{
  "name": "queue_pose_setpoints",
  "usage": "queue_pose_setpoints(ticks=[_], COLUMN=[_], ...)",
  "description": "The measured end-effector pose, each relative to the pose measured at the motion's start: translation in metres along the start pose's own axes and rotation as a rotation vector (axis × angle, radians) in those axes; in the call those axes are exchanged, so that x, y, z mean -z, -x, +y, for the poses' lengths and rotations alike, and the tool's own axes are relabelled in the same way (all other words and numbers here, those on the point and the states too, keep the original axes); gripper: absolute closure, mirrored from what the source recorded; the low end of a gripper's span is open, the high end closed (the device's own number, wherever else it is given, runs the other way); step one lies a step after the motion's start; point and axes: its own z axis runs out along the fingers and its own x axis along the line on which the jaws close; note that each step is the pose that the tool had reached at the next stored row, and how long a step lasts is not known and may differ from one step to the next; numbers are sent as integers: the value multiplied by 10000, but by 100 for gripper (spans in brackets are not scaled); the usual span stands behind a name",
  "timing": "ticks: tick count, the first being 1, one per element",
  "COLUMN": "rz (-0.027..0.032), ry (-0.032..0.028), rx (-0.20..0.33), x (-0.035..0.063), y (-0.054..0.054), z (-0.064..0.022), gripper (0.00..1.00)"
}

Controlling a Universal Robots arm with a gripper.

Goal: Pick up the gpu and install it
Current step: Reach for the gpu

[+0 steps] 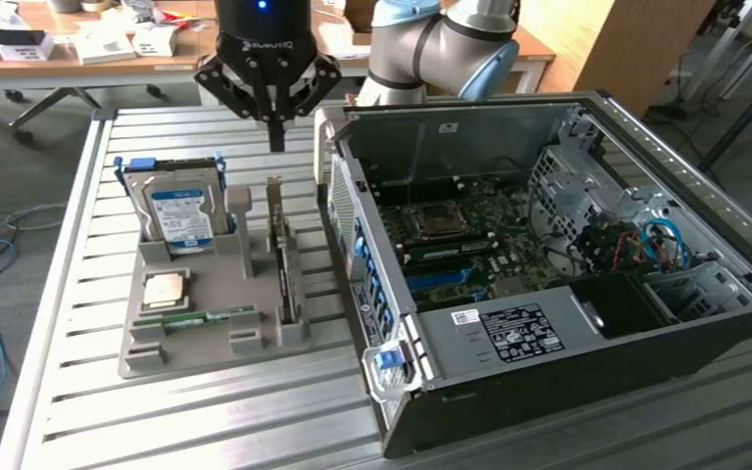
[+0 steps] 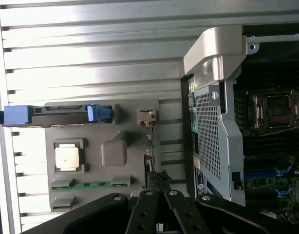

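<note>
The gpu (image 1: 285, 262) stands on edge in a slot of the grey tray (image 1: 207, 348), thin and dark, with its metal bracket end (image 1: 274, 196) towards the back. My gripper (image 1: 275, 137) hangs above the tray's back edge, over the bracket end, with its fingers together and nothing between them. In the wrist view the gpu (image 2: 149, 146) runs as a thin line straight out from my gripper (image 2: 158, 195). The open computer case (image 1: 390, 294) lies just to the exterior view's right of the tray, its motherboard (image 1: 461, 235) exposed.
The tray also holds a silver hard drive (image 1: 180, 211) with a blue-white label, a square processor (image 1: 165, 290) and a green memory stick (image 1: 193, 317). All of this sits on a slatted metal table (image 1: 219, 421). A desk with boxes (image 1: 89, 44) stands behind.
</note>
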Motion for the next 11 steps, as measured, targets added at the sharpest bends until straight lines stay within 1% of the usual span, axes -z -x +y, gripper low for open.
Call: queue_pose_setpoints(ticks=[2, 9, 11], rz=[-1, -1, 0], ry=[-3, -3, -3], rx=[-6, -5, -6], x=[-2, -2, -1], y=[-28, -34, -35], z=[-2, -3, -17], gripper=[89, 89, 89])
